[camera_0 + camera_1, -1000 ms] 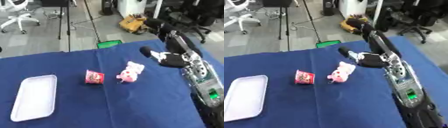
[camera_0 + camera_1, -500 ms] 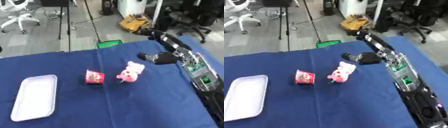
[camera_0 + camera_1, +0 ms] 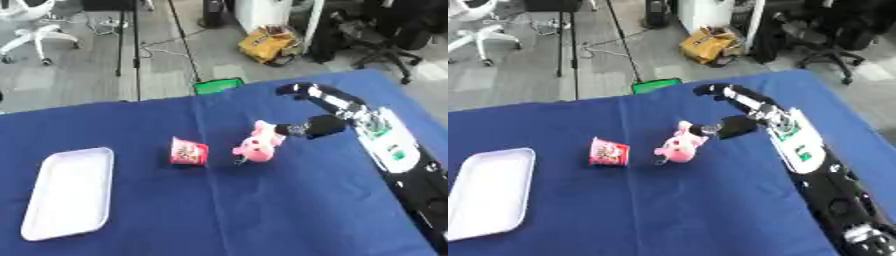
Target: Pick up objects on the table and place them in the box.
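Just right of the pink plush toy (image 3: 256,146) on the blue table (image 3: 289,210), the right hand (image 3: 308,127) reaches in from the right, arm bent; only its thumb tip is over the toy's upper end, but whether the fingers are curled cannot be told. One toy, one red cup (image 3: 187,151) to the toy's left, and one white tray (image 3: 68,191) farther left.

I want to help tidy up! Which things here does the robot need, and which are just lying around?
Needed: pink plush toy, red cup, white tray, right hand reaching for the toy.

Just lying around: green item past the table, yellow bag, office chairs.
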`<action>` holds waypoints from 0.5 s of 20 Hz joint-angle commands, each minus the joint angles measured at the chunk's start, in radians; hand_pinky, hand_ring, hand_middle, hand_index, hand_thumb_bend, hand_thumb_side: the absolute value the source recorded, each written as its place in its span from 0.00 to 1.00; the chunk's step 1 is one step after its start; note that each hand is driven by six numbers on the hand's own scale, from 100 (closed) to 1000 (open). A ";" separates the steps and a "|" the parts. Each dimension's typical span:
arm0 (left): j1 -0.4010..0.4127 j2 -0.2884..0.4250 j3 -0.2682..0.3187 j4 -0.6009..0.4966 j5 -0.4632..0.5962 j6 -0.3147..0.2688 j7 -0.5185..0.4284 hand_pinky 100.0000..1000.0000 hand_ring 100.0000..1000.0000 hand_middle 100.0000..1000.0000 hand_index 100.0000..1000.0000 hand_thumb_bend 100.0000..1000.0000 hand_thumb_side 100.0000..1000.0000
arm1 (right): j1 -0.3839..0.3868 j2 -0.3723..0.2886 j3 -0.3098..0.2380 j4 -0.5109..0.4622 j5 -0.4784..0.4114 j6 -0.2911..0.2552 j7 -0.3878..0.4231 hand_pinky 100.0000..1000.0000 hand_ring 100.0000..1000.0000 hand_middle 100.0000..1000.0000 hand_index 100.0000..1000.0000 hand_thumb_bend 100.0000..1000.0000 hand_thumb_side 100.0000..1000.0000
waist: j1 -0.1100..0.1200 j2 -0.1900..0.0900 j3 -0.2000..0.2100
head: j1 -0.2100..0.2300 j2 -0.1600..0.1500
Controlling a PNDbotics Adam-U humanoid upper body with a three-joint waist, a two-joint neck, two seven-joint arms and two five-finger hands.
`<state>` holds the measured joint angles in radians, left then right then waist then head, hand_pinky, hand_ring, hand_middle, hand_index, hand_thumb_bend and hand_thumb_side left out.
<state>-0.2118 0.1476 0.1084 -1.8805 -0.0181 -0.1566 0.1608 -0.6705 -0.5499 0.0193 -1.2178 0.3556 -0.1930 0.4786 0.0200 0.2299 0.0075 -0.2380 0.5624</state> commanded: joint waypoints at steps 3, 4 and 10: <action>-0.005 0.010 0.003 -0.012 -0.002 0.000 -0.005 0.64 0.70 0.77 0.83 0.45 0.73 | -0.037 -0.002 0.004 0.050 0.029 -0.008 0.045 0.95 0.99 0.88 0.92 0.55 0.34 | -0.014 -0.024 0.002 | -0.004 0.007; -0.005 0.009 0.003 -0.012 -0.002 0.000 -0.006 0.64 0.70 0.77 0.83 0.45 0.73 | -0.040 0.002 0.006 0.056 0.032 -0.009 0.052 0.94 0.99 0.88 0.92 0.55 0.34 | -0.014 -0.024 0.001 | -0.004 0.008; -0.006 0.009 0.002 -0.012 -0.001 0.000 -0.008 0.64 0.70 0.77 0.83 0.45 0.73 | -0.070 0.040 0.022 0.096 0.056 -0.011 0.085 0.94 0.98 0.87 0.92 0.54 0.35 | -0.013 -0.025 0.004 | -0.008 0.007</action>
<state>-0.2114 0.1476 0.1081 -1.8804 -0.0181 -0.1554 0.1561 -0.7190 -0.4994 0.0433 -1.1222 0.4035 -0.2027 0.5570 0.0200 0.2299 0.0120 -0.2428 0.5629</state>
